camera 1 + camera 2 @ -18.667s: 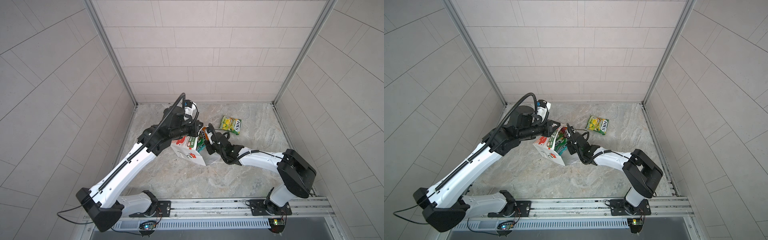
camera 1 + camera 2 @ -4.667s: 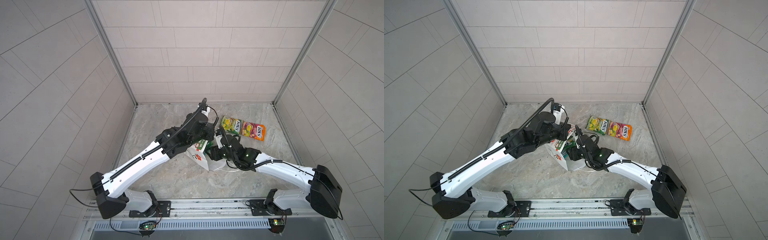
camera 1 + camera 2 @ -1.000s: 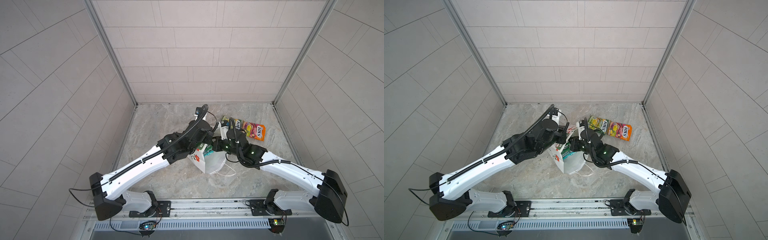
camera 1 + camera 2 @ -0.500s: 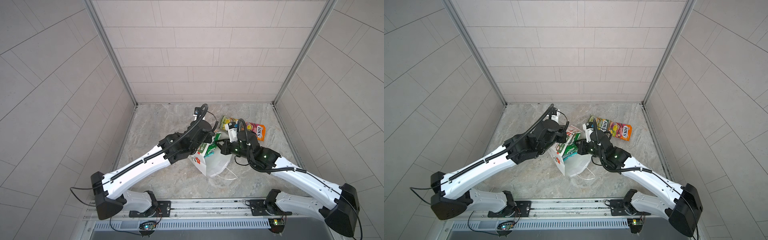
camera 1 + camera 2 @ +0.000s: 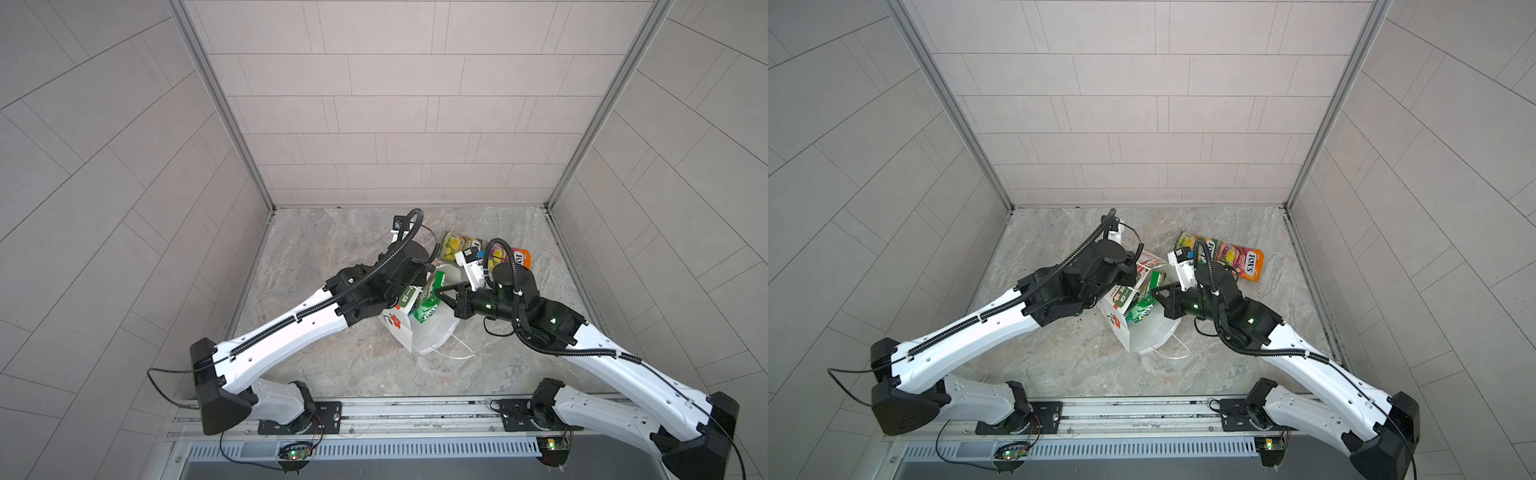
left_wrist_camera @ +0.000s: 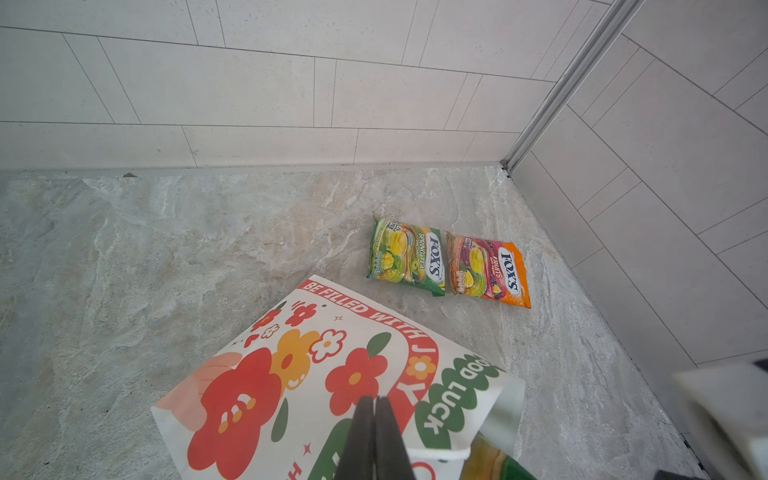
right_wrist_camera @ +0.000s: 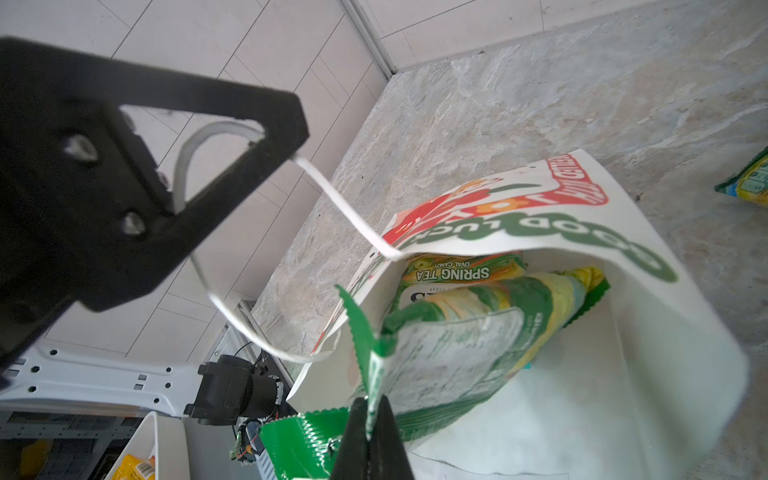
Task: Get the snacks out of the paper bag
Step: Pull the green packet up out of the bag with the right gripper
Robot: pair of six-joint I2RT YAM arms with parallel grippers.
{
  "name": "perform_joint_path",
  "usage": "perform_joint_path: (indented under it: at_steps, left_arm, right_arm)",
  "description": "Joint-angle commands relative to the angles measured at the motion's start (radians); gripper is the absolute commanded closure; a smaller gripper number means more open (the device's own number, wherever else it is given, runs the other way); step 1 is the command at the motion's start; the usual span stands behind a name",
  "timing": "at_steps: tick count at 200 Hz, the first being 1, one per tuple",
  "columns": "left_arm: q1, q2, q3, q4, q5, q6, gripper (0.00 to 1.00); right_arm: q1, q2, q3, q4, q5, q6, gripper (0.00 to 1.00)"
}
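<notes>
The right claw [image 7: 370, 411] is clamped on the crimped end of a green packet [image 7: 457, 340], and that grip sets the line the pull should follow. The packet's long axis runs straight from the claw into the mouth of the paper bag [image 7: 623, 374], with its far end inside the white walls and its near end out past the rim. In both top views the bag [image 5: 432, 332] is slumped on the table [image 6: 166, 249] between the two arms. Its mouth is turned toward the right arm, so that arm is the nearer one and the one placed to draw the packet [image 5: 1142, 309] back along its own length. The left claw [image 6: 374, 405] has its fingers together over the flowered front. The right wrist view suggests it is pinched on the white handle [image 7: 345, 212], which runs taut from the rim and lifts that side of the mouth. A second packet marked "SPRING TEA" [image 7: 457, 270] lies deeper in, pressed under the raised wall just behind the held one, so a skewed pull could drag it along or snag the rim. Two packets are out already, a green-yellow one [image 6: 405, 257] and an orange one [image 6: 488, 270]. They lie flat, side by side and touching, beyond the bag toward the back wall, on the right arm's side.
</notes>
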Motion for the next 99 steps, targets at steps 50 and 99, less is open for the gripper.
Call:
perform_joint_path:
  at_steps: [50, 99]
  left_arm:
    - [0.033, 0.049, 0.078, -0.039, -0.040, 0.004, 1.00]
    - [0.055, 0.046, 0.079, -0.040, -0.020, 0.008, 1.00]
  right_arm:
    - [-0.003, -0.088, 0.127, -0.068, -0.030, -0.063, 1.00]
    - [-0.023, -0.142, 0.228, -0.159, 0.019, -0.107, 1.00]
